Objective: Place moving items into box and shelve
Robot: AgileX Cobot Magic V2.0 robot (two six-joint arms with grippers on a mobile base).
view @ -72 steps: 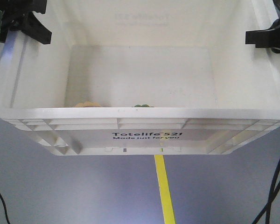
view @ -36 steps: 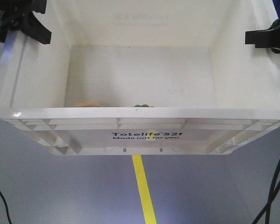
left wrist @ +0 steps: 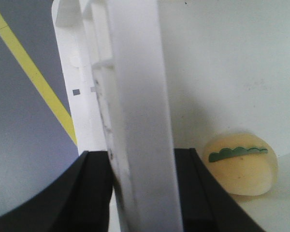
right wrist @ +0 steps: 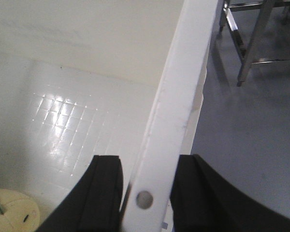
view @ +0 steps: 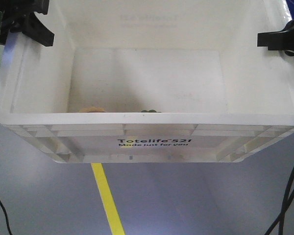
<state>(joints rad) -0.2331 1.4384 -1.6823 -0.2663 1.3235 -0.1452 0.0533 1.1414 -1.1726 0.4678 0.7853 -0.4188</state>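
1 box (view: 152,118), long axis left-right, print (view: 153,142) facing camera

The left hand (left wrist: 141,166) is clamped over one side wall of the box (view: 152,119), a finger on each face; the right hand (right wrist: 147,169) is clamped likewise opposite.

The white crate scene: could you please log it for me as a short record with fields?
Container: white crate, printed "Totelife 521", apparently held aloft
Left end effector: shut on the crate's left wall, one finger on each side
Right end effector: shut on the right wall in the same way
Contents: cream rounded item with a green scalloped strip, on the crate's bottom; tan item just showing over the front rim
Floor: grey, crossed by a yellow tape line
Background: metal frame legs
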